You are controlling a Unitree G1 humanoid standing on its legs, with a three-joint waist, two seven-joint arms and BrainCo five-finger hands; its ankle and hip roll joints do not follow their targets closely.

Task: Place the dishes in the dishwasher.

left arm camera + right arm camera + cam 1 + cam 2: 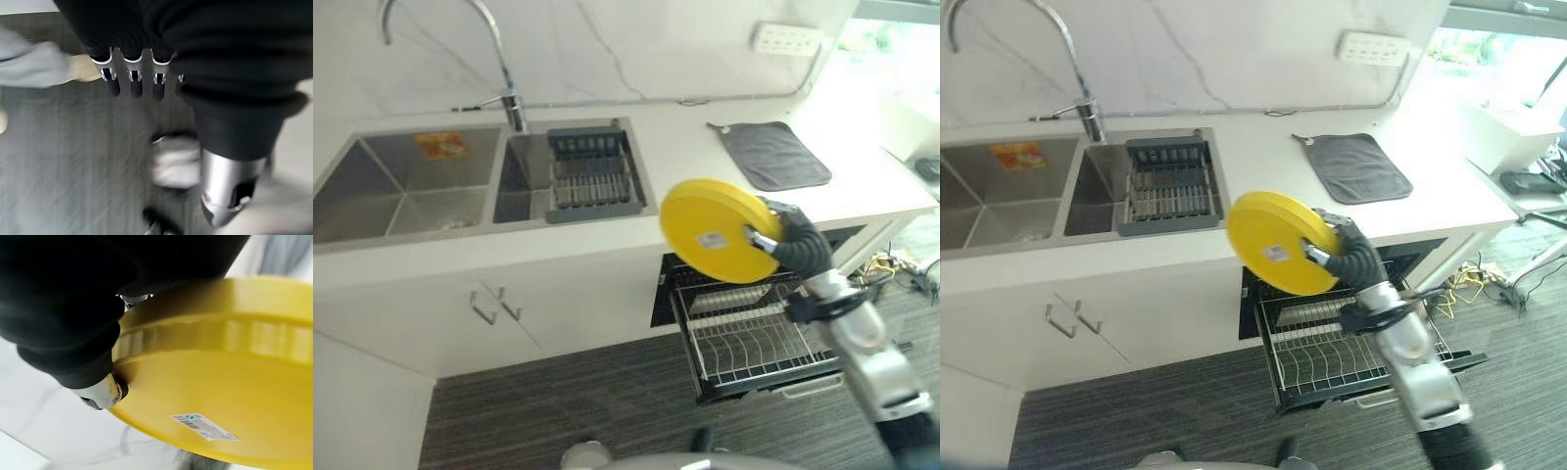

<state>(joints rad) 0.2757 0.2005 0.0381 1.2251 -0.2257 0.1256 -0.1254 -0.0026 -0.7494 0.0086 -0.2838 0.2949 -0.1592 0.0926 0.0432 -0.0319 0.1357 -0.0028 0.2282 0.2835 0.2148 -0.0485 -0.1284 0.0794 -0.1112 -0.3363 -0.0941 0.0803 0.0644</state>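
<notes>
Plate: a yellow plate point(713, 230) is being held up on edge in the air, its underside with a small white label facing the camera, in front of the tabletop's edge and above the pulled-out dishwasher rack.
Right hand: the right hand point(781, 233) is clamping the plate's rim, thumb pressing on the underside and fingers going round behind.
Dishwasher: the wire rack point(759, 338) is standing drawn out of the open dishwasher point(666, 289) below the tabletop, over grey carpeted floor point(558, 411).
Left hand: the left hand point(146, 73) is hanging over the floor, fingers straight and holding nothing.
Tabletop: the white tabletop point(685, 157) is carrying a dark grey mat point(771, 155); to its left, a double steel sink point(411, 186) with a faucet point(504, 59) is holding a dark drainer basket point(592, 176).
</notes>
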